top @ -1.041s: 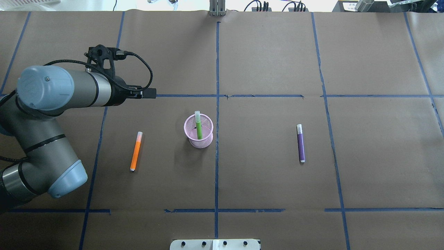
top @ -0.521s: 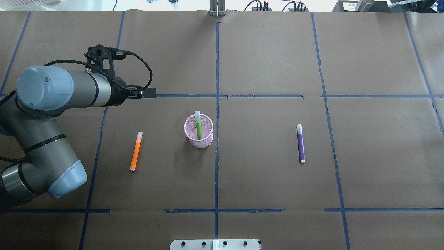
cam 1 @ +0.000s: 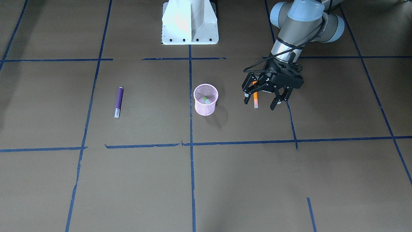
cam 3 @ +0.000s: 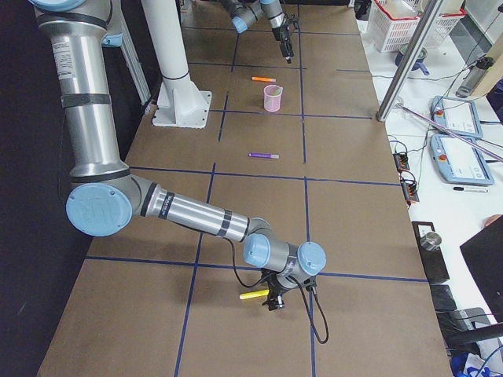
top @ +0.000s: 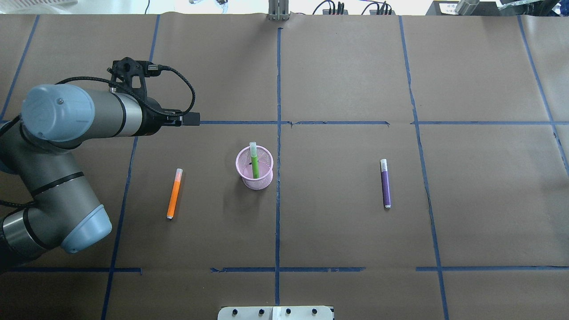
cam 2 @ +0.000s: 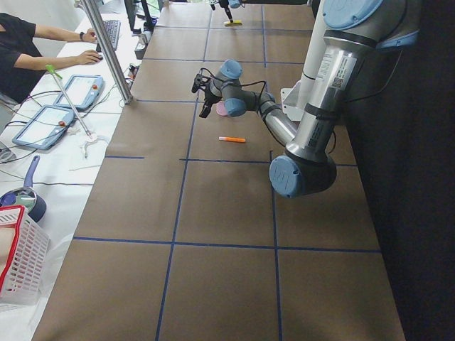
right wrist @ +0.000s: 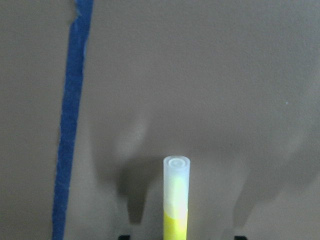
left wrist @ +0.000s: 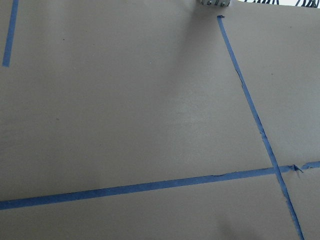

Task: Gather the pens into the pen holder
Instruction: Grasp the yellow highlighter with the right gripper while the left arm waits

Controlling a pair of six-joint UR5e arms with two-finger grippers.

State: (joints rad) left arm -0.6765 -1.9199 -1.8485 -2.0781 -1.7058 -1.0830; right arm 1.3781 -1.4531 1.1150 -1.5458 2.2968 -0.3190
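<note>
No shift in the overhead view since a second ago. Hangs the left gripper (cam 1: 259,104) high at middle right of the front view, fingers (cam 1: 246,96) spread wide and empty, probably poised for the orange pen (top: 174,193) lying flat left of centre overhead. Shows the green pen (top: 254,164) upright in the pink mesh pen holder (top: 263,178) at centre, the purple pen (top: 385,184) flat on the counter (top: 338,222) well to the right. Sets the right gripper (cam 3: 273,301) low at the bottom of the right-side view, fingers (right wrist: 125,236) apart astride the yellow pen (right wrist: 176,200), unclamped, likely lined up across its barrel.
</note>
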